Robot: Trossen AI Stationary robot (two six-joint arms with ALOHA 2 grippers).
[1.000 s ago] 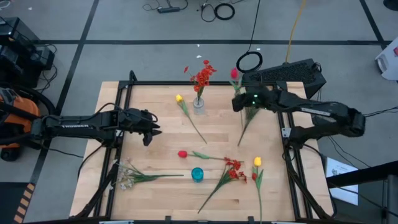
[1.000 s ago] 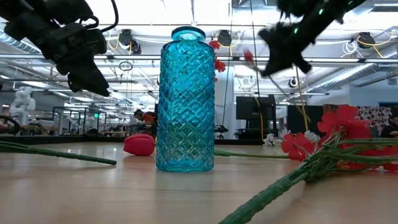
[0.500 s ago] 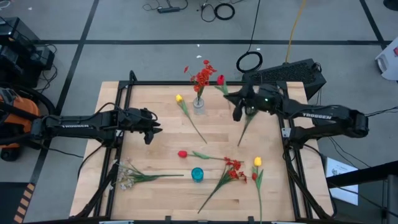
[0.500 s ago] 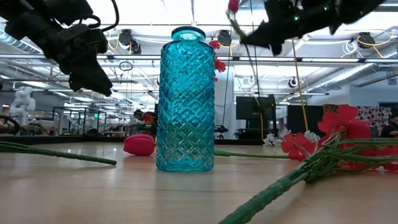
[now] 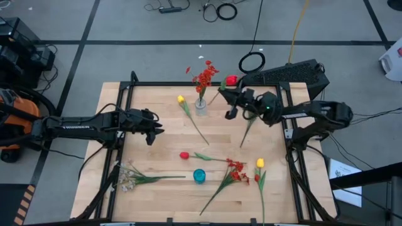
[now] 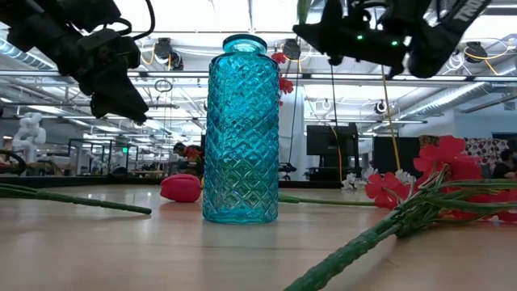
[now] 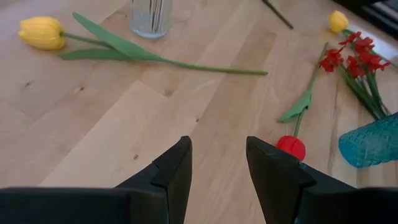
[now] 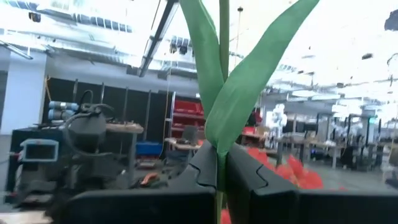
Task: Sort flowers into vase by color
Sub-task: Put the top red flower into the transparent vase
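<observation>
My right gripper [image 5: 231, 108] [image 6: 302, 31] hangs high over the table's far right part, right of the clear vase [image 5: 200, 107], which holds red blooms [image 5: 204, 76]. It is shut on a red tulip [image 5: 231, 80]. My left gripper [image 5: 151, 132] [image 7: 217, 168] hovers open over the table's left middle. Lying flat on the table are a yellow tulip [image 5: 182, 100] [image 7: 40, 31], a red tulip [image 5: 184, 155] [image 7: 290, 147], a red spray [image 5: 235, 171], a second yellow tulip [image 5: 260, 164] and a pale spray [image 5: 129, 177]. The blue vase [image 5: 199, 176] [image 6: 242, 129] stands near the front. My right gripper pinches the red tulip's green stem [image 8: 219, 163] between its two fingers, just under the point where the leaves [image 8: 242, 81] branch off. The fingers lie level, pointing toward the table's left, across the stem. The tulip is lifted clear and stands roughly upright, bloom above the fingers.
Another green stem [image 5: 246, 133] lies on the table below my right arm, its head hidden by the arm. A black frame [image 5: 125, 94] edges the wooden table. Bare wood lies between the clear vase and the flowers near the front.
My right gripper has risen and tipped from pointing downward to about level, its fingers now pointing toward the table's left, and has shifted a little toward the clear vase. It has stayed shut on the red tulip, which swung with it. My left arm has kept still.
</observation>
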